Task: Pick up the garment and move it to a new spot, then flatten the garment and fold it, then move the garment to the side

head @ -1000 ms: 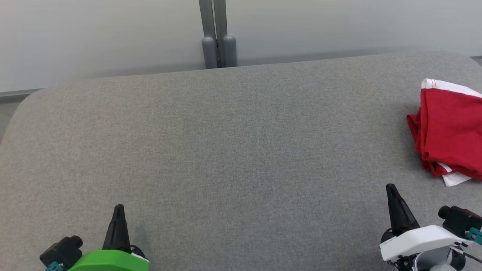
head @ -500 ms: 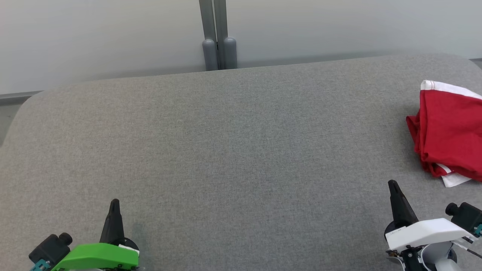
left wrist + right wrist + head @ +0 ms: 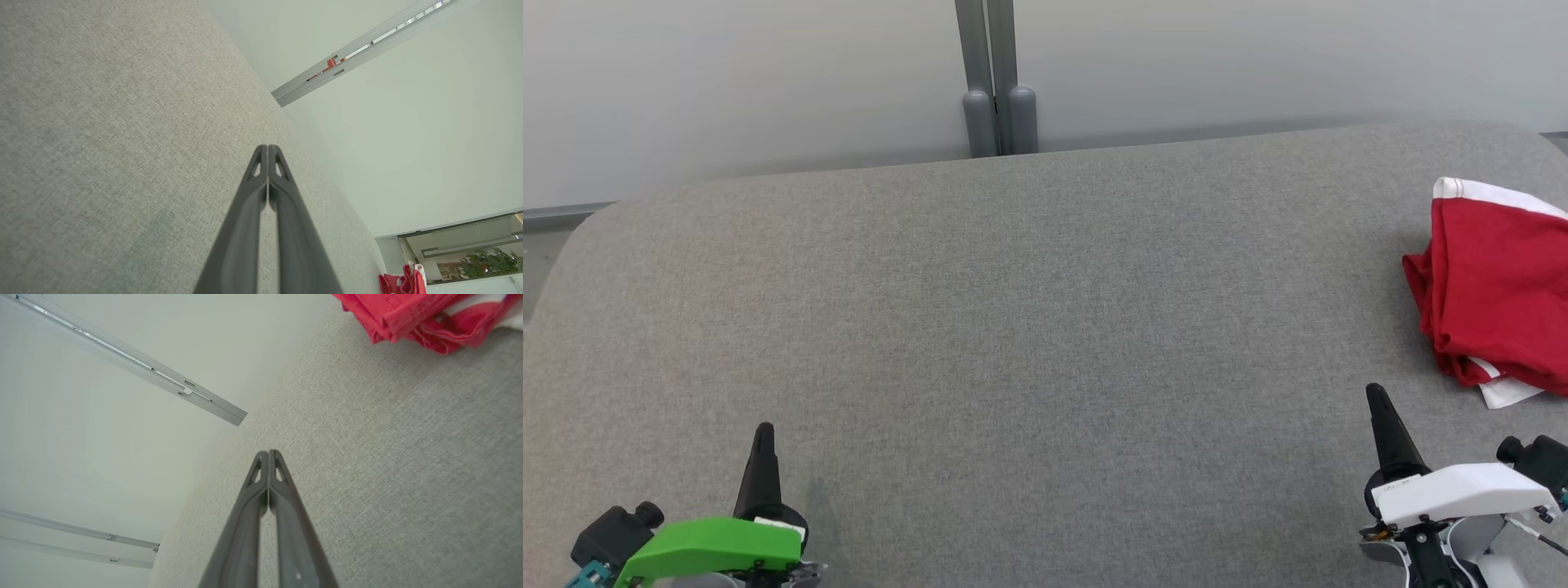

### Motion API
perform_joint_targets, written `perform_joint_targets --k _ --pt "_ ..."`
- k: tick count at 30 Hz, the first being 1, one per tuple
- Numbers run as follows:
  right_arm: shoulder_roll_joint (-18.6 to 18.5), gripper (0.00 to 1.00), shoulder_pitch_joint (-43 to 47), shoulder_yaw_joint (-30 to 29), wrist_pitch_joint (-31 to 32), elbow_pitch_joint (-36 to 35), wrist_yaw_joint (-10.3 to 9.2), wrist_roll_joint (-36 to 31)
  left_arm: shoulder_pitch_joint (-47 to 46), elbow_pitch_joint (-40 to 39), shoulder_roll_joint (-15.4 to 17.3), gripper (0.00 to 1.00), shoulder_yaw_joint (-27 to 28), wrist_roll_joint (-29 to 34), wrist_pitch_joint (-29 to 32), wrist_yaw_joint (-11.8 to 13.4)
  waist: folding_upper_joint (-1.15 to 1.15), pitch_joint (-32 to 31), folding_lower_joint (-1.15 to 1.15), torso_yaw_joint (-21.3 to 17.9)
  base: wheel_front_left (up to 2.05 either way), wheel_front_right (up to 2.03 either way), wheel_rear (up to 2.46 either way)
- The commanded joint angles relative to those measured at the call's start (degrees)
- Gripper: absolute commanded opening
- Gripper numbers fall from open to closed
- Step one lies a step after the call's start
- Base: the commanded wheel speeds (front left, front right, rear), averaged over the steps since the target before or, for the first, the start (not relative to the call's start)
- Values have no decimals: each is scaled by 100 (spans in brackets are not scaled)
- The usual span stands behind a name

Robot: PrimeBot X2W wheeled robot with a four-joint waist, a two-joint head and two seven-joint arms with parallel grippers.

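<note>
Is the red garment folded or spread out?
Folded, loosely: the red-and-white fabric garment lies as a compact stack of layers on the grey cloth surface.

**Camera placement: three views, one surface**

The head camera sits high at the near edge, looking forward and down across the grey table [image 3: 1045, 327] to the wall [image 3: 768, 82]. The left wrist camera rides low and close, sighting along the left gripper [image 3: 267, 153] toward the table's far right. The right wrist camera sights along the right gripper [image 3: 268, 455], tilted. All three views share the red garment [image 3: 1494, 286], which is small and possibly cropped in the left wrist view.
</note>
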Motion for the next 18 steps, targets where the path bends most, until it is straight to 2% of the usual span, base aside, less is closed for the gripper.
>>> perform_joint_targets --k 1,18 --pt "-13 0 -117 -34 42 -41 3 177 -158 -42 55 0 39 -163 42 -50 0 -5 0 1 0 0 0" --pt "46 0 -236 -148 307 21 3 1161 -283 -26 58 0 170 -1066 313 -111 0 -60 0 5 0 0 0"
